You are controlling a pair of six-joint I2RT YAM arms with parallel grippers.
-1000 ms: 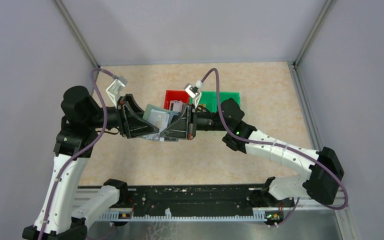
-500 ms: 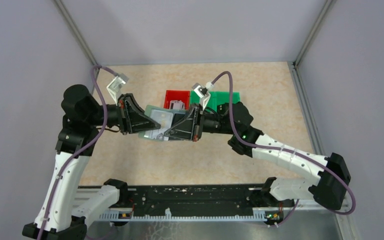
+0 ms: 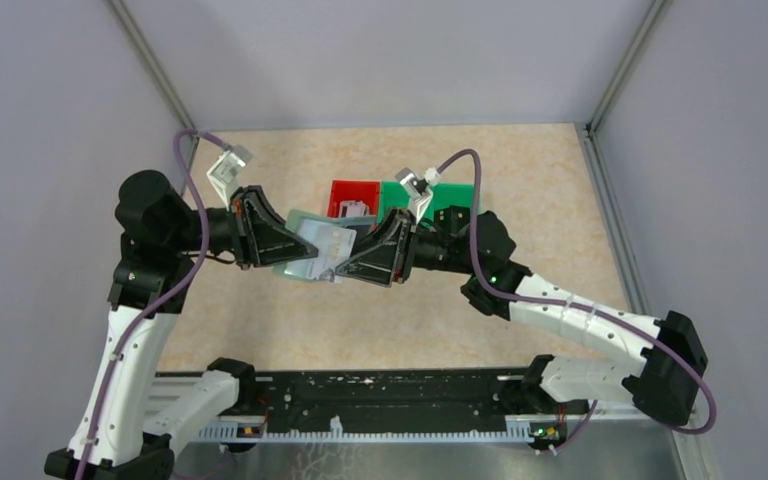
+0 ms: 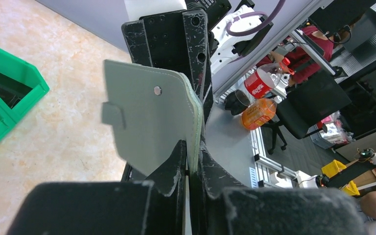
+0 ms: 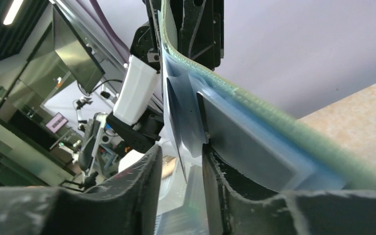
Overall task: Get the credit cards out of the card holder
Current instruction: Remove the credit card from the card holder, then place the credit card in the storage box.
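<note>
My left gripper (image 3: 295, 252) is shut on the pale grey-green card holder (image 3: 305, 228) and holds it on edge above the table. In the left wrist view the holder (image 4: 149, 112) stands between the closed jaws (image 4: 192, 164), tab and snap facing left. My right gripper (image 3: 343, 266) meets it from the right, jaws apart. In the right wrist view the holder's padded edge (image 5: 274, 122) runs across, and a thin pale card (image 5: 178, 132) sticks out of its pocket into the gap between my right gripper's (image 5: 181, 161) fingers. A silvery card face (image 3: 324, 240) shows from above.
A red bin (image 3: 352, 190) and a green bin (image 3: 452, 196) stand side by side on the table behind the grippers; something lies in the red bin. The green bin (image 4: 10, 88) also shows in the left wrist view. Grey walls close the back and sides.
My right gripper has drawn back to the right and tilted lower at the holder. My left gripper has closed on the holder, rising slightly.
</note>
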